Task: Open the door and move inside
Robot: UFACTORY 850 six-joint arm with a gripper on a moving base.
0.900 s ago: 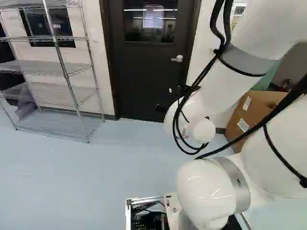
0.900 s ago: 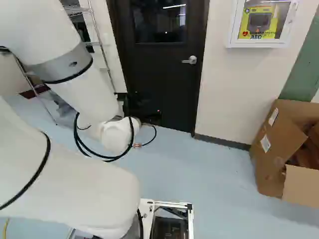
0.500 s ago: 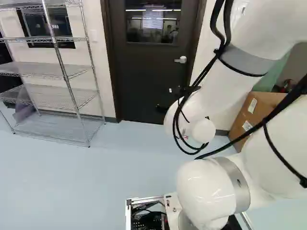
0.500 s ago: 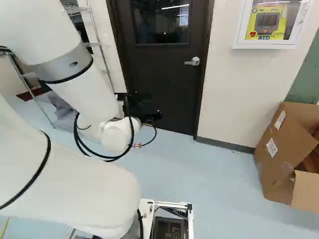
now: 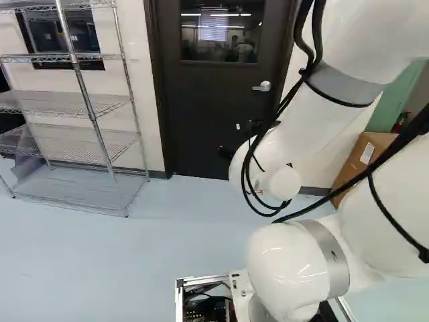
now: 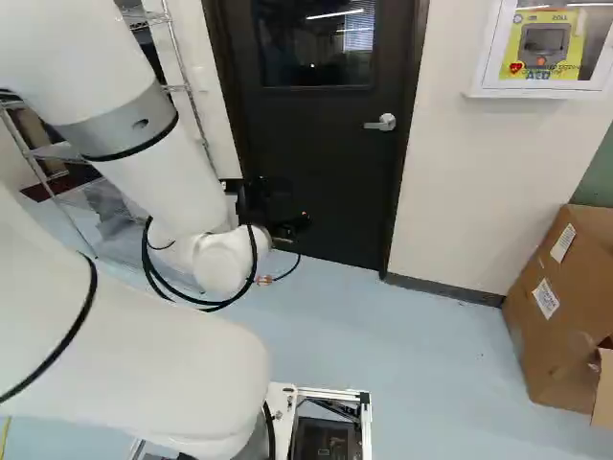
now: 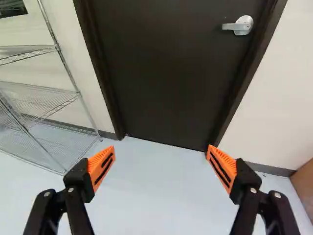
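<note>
Two fingers [image 7: 101, 168] of my claw [image 6: 287, 210] stood wide apart, the black door [image 7: 164, 73] ahead was shut, its handle [image 7: 240, 25] near one edge, shelves [image 5: 67, 102] stood nearby.

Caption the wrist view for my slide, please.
Open gripper facing a closed dark door with a silver lever handle, a wire shelf beside it.

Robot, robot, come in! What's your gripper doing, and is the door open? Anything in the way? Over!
Gripper open, empty. Door shut, handle not gripped. Wire rack beside door, not blocking it. Over.
</note>
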